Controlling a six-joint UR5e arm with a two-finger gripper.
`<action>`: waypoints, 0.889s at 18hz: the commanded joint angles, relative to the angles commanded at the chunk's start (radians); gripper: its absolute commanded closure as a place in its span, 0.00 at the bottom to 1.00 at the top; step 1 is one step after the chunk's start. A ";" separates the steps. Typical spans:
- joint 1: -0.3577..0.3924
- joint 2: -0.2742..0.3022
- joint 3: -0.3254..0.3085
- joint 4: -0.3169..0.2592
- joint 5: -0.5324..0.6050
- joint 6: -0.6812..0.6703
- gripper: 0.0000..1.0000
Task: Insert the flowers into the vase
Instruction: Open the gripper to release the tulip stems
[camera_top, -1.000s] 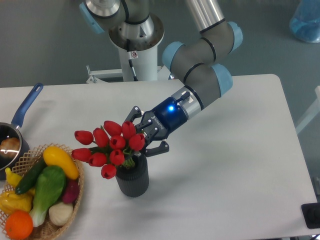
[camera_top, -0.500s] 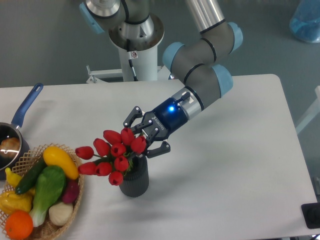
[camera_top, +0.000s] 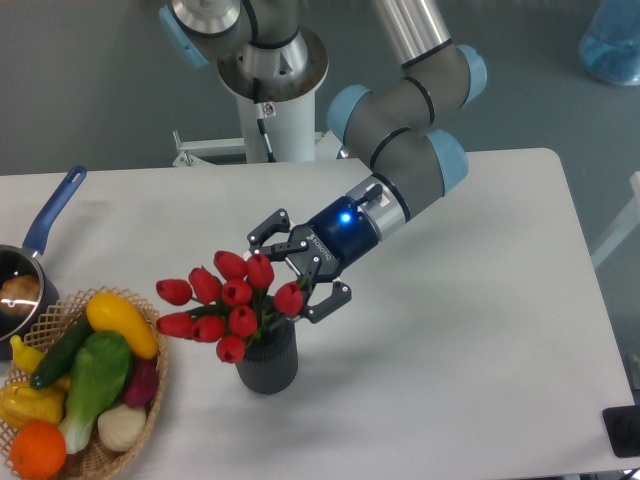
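One bunch, one vase

Ten red flowers (camera_top: 232, 299) stand with stems in the single grey vase (camera_top: 267, 362), heads leaning left (toward the basket (camera_top: 150, 395)). Just above the vase, the gripper (camera_top: 297, 266) is spread wide, holding nothing.

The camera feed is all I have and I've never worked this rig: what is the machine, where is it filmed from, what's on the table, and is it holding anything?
There is one view, from a fixed camera looking down at the table from the front. The grey and blue jointed machine is a robot arm; its gripper, two black fingers, sits at the end by the blue light. The fingers are spread open around the flowers, red tulips whose stems stand in the dark ribbed vase, leaning left. Nothing is clamped. At left are a wicker basket of plastic vegetables and a blue-handled saucepan.
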 joint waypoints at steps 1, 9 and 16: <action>0.000 -0.005 0.000 0.000 0.003 0.000 0.00; 0.006 -0.002 0.000 0.000 0.081 0.000 0.00; 0.008 0.000 0.002 -0.002 0.133 -0.002 0.00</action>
